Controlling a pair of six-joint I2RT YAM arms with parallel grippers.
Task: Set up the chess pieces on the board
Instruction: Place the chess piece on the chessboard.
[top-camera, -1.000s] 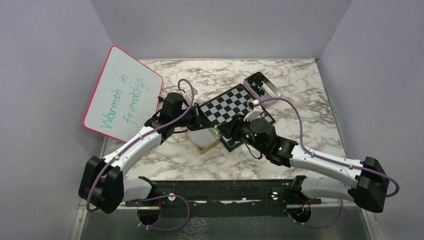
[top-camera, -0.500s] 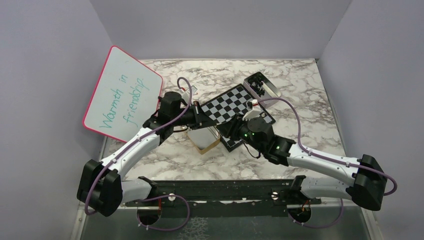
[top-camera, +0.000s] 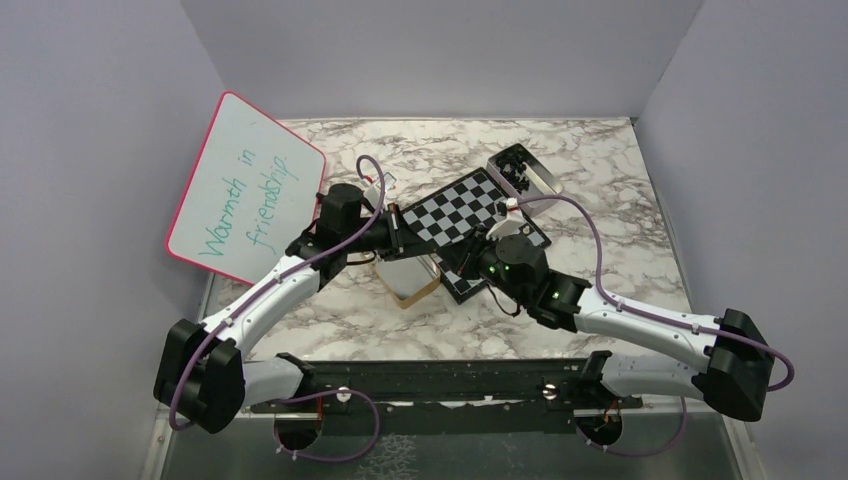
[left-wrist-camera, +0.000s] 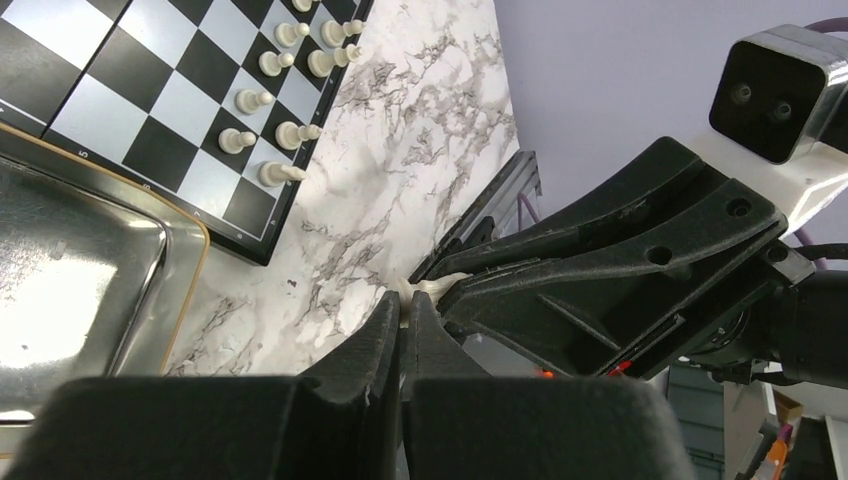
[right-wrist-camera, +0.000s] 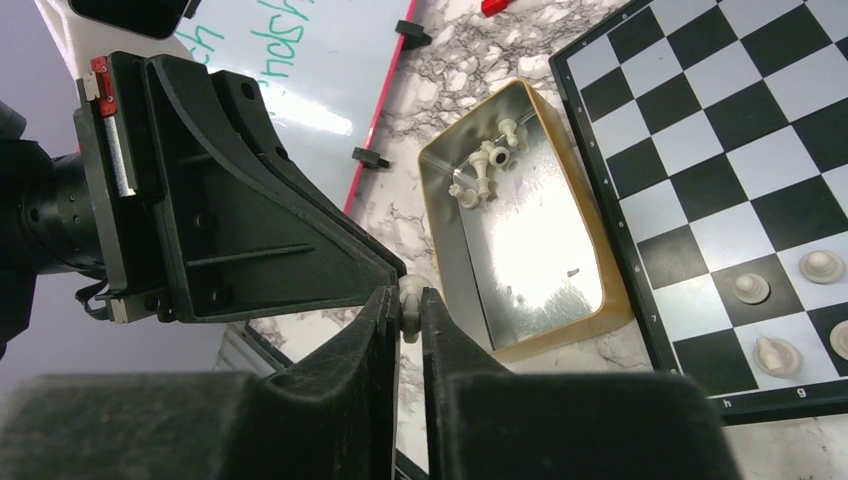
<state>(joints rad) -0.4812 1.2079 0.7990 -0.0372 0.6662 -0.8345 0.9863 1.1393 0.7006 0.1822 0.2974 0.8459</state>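
Observation:
The chequered board (top-camera: 470, 205) lies mid-table. Several whitish chess pieces (left-wrist-camera: 270, 100) stand on its near rows, also seen in the right wrist view (right-wrist-camera: 752, 288). My left gripper (left-wrist-camera: 405, 305) and right gripper (right-wrist-camera: 405, 300) meet tip to tip above the marble, near the board's front corner (top-camera: 452, 254). Both are shut on the same small whitish chess piece (right-wrist-camera: 411, 290), which shows at the left fingertips (left-wrist-camera: 428, 289). A few more whitish pieces (right-wrist-camera: 485, 165) lie in the open tin (right-wrist-camera: 440, 170).
The gold-rimmed tin (top-camera: 410, 285) sits just left of the board's front corner. A second tin (top-camera: 525, 170) with dark pieces stands at the board's far right. The pink-framed whiteboard (top-camera: 245, 190) leans at the left. Walls close in on three sides.
My right gripper has closed on the chess piece at my left gripper's tips. The left arm shifted only slightly.

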